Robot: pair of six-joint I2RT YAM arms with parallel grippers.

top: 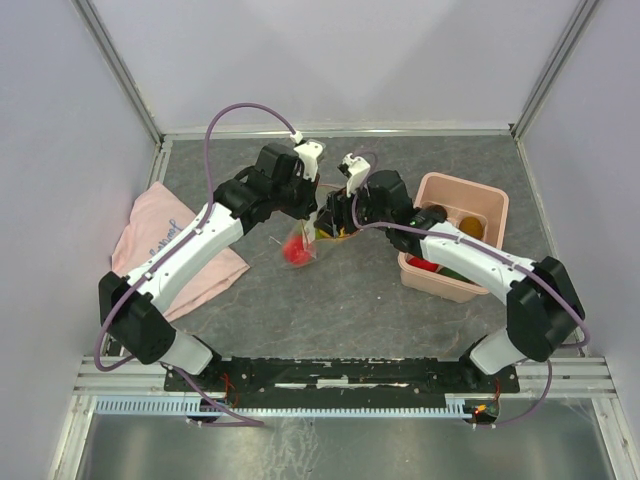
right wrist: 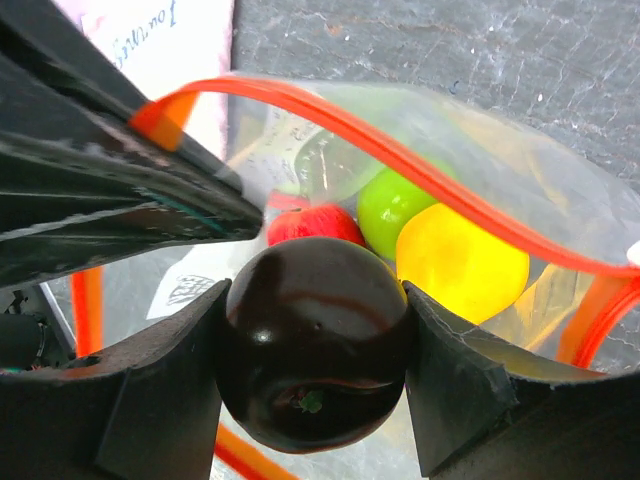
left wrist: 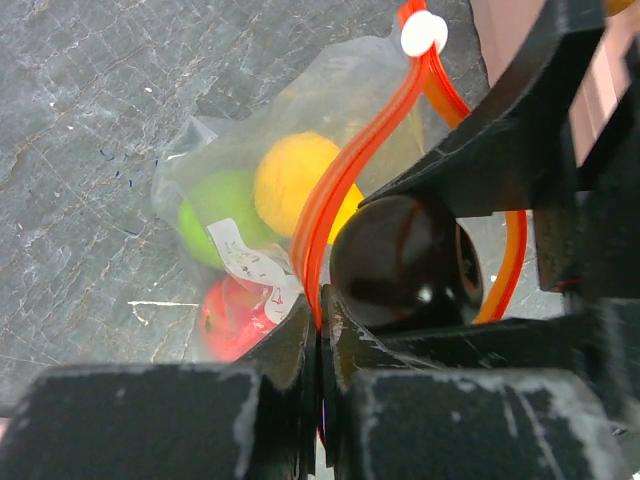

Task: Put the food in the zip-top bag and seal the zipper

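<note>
Now, the zip-top bag (left wrist: 215,170) is seen near the middle of the table (top: 360,320), between the pink cloth (top: 150,240) and the pink bin (top: 490,205), with its mouth lifted and open; the zipper (left wrist: 345,180) is pinched by the left gripper (left wrist: 320,315), whose jaws are closed to almost nothing on the near strip; the dark purple fruit (left wrist: 400,265) is clamped between the pads of the right gripper (right wrist: 315,365), jaws spread only as wide as the fruit, right at the open mouth. A yellow fruit (right wrist: 460,262), a green fruit (right wrist: 388,205) and a red fruit (right wrist: 305,225) can be made out through the film; all three are already inside. The purple fruit is judged hard, glossy and light, so it could be squirted out from flat pads; it is best taken across its widest part, as is done here. The bag is judged thin, limp and crinkly, and would likely sag if released; the stiffer zipper strip is the place to be gripped, and the white end piece (left wrist: 423,33) is probably where sealing would be started.
</note>
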